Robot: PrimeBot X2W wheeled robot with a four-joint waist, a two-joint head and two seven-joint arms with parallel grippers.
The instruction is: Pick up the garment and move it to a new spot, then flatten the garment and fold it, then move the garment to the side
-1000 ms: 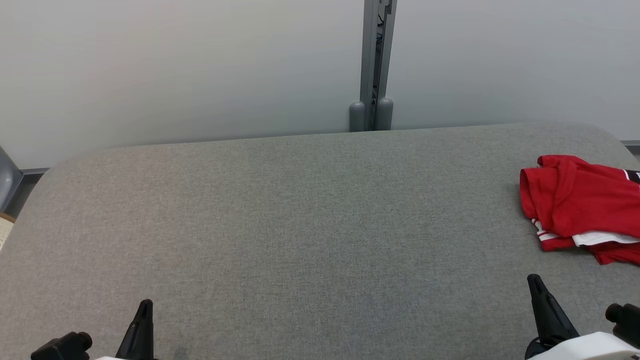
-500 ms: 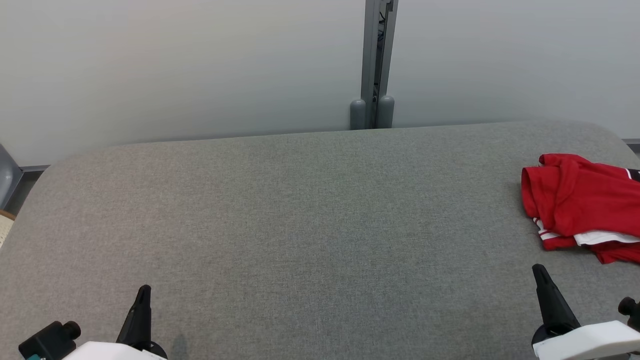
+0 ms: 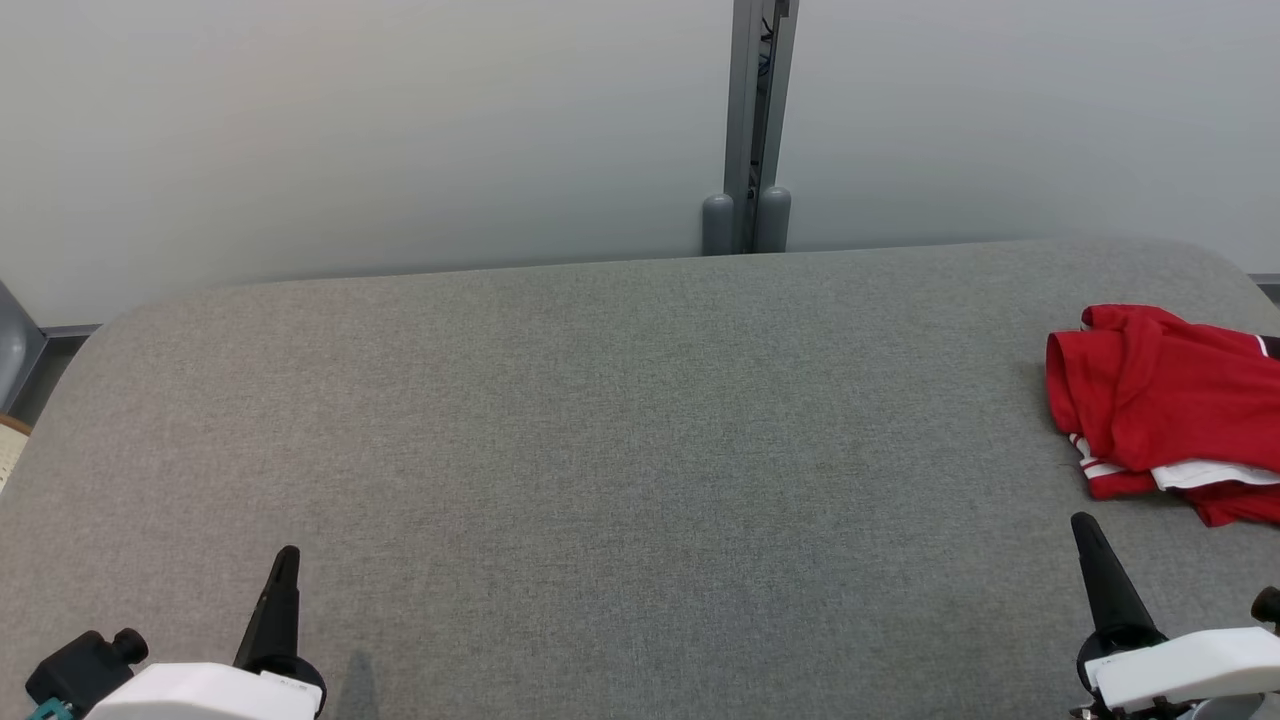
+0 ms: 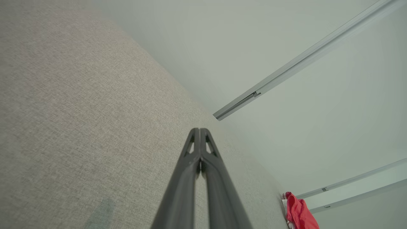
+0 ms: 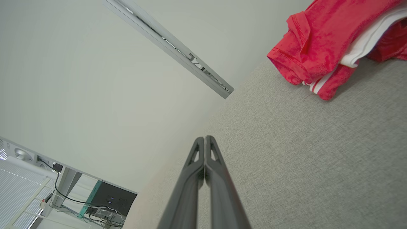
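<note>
Two grippers sit low in the head view, the left gripper (image 3: 287,556) and the right gripper (image 3: 1081,522), both clenched on nothing. The crumpled red garment (image 3: 1160,400), white-striped, lies at the grey table's (image 3: 600,420) right edge. Both grippers reach further up than a second ago. In the left wrist view the garment (image 4: 299,213) is far off. In the right wrist view it is near, untouched.

Left hand (image 3: 286,562) and right hand (image 3: 1085,532), tapered black fingers (image 4: 186,181), white wrist casings (image 3: 195,693)

Head view high, facing down, wrist views skimming table (image 3: 600,420) — all share garment (image 3: 1160,400)
</note>
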